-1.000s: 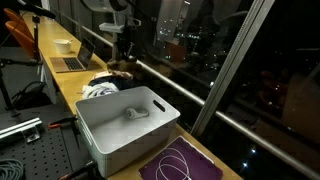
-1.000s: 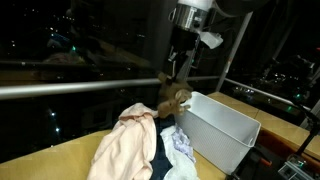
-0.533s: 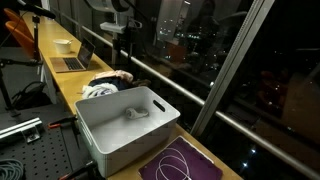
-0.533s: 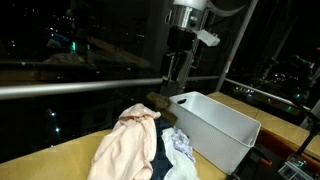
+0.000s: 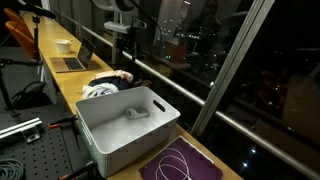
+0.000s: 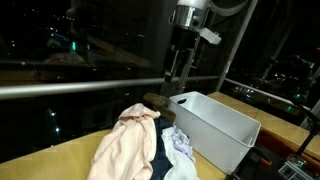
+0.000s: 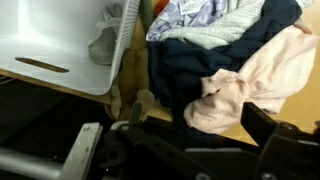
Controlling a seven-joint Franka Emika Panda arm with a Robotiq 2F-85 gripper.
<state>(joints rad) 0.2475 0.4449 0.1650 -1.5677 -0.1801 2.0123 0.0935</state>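
My gripper hangs open and empty above a pile of clothes, near the end wall of a white plastic bin. A brown stuffed toy lies under it, draped against the bin's outer wall. In the wrist view the gripper has its dark fingers spread wide over a pink garment and a dark blue one. A small grey cloth lies inside the bin.
A white patterned garment lies in the pile beside the bin. On the wooden counter stand a laptop and a pale bowl. A purple mat with a white cable lies past the bin. Dark windows with a railing run alongside.
The jaws have opened and let go of the brown stuffed toy, which dropped from them onto the pile beside the bin. The gripper has risen slightly.
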